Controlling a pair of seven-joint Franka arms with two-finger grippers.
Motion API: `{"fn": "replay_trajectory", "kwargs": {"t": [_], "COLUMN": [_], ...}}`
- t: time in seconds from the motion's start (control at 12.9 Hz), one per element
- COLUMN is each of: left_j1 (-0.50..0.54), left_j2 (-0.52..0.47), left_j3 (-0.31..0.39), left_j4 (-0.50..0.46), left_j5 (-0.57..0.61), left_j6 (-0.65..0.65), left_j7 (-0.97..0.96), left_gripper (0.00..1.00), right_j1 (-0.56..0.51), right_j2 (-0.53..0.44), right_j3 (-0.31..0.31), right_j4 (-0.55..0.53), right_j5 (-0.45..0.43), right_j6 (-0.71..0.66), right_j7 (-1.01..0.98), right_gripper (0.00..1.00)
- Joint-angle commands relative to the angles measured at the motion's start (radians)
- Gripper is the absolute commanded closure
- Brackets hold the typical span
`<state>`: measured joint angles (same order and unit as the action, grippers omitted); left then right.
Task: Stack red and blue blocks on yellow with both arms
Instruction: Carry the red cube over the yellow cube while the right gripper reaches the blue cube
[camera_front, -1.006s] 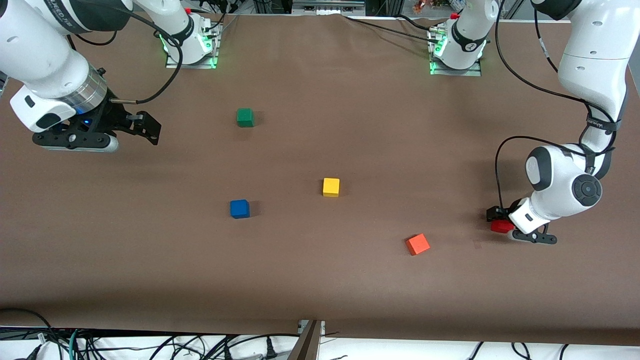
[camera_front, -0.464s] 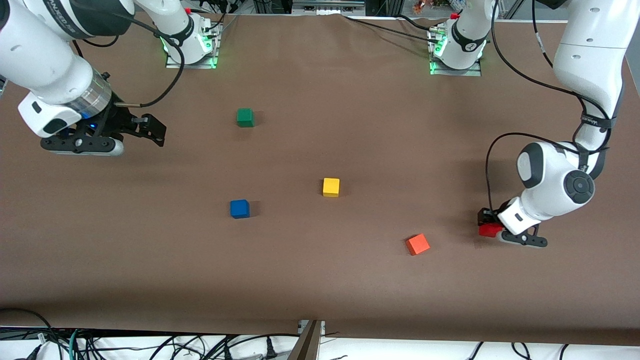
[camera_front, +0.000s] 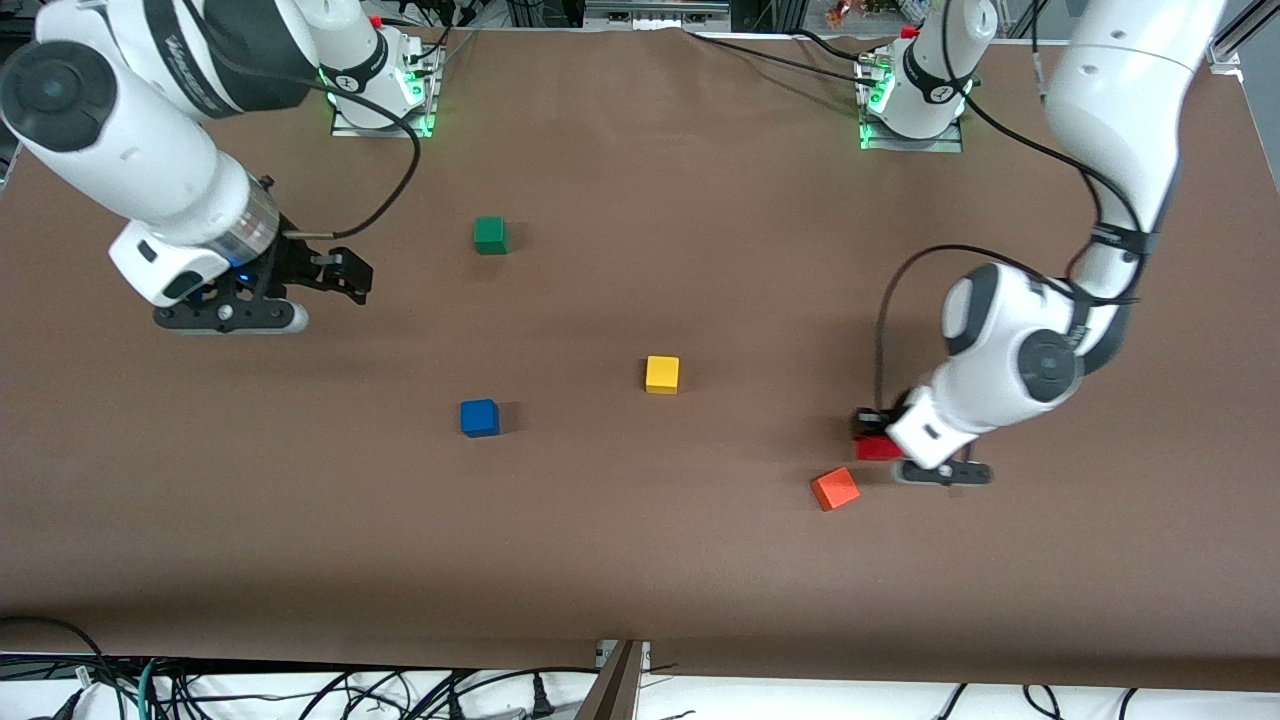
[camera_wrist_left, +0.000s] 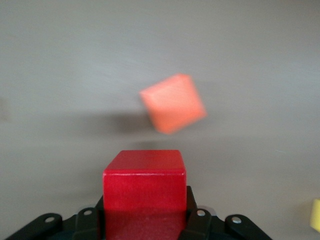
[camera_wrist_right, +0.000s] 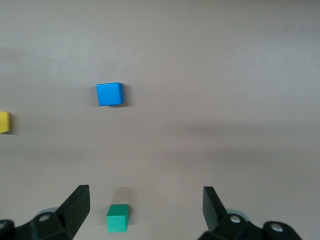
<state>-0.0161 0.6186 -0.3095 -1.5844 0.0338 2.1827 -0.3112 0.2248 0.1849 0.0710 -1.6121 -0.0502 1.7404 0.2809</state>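
My left gripper is shut on the red block, which hangs well above the table next to the orange cube. In the left wrist view the red block fills the space between the jaws of the left gripper. The yellow block sits near the table's middle, and its edge shows as the yellow block in that wrist view. The blue block lies toward the right arm's end. My right gripper hangs open and empty over the table; the right gripper looks down on the blue block.
An orange cube lies turned at an angle just beside the held red block; the orange cube shows blurred in the left wrist view. A green cube sits toward the robots' bases, beneath the right gripper as the green cube.
The left gripper has closed on the red block and carried it toward the orange cube. The right arm has swung in toward the table's middle, still open.
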Motion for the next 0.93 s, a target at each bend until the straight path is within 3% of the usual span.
{"fn": "replay_trajectory", "kwargs": {"t": [0.0,0.23,0.46,0.85], "left_j1": [-0.150,-0.319,-0.471,-0.521], "left_j2": [0.029,0.114,0.171,0.181], "left_j3": [0.021,0.032,0.110,0.116], "left_j4": [0.078,0.171,0.241,0.245], "left_j5": [0.057,0.109,0.140,0.143], "left_j6": [-0.063,-0.063,-0.063,-0.063], "left_j7": [-0.231,-0.443,-0.558,-0.571], "left_gripper": [1.00,1.00,1.00,1.00], "right_j1": [0.002,0.004,0.021,0.085], "right_j2": [0.060,0.142,0.197,0.388], "right_j3": [0.000,0.000,0.003,0.001], "right_j4": [0.035,0.034,0.035,0.034], "right_j5": [-0.030,-0.017,-0.010,-0.008], "right_j6": [0.014,0.076,0.180,0.414], "right_j7": [0.004,-0.107,-0.106,-0.111], "right_gripper": [0.00,0.00,0.00,0.00]}}
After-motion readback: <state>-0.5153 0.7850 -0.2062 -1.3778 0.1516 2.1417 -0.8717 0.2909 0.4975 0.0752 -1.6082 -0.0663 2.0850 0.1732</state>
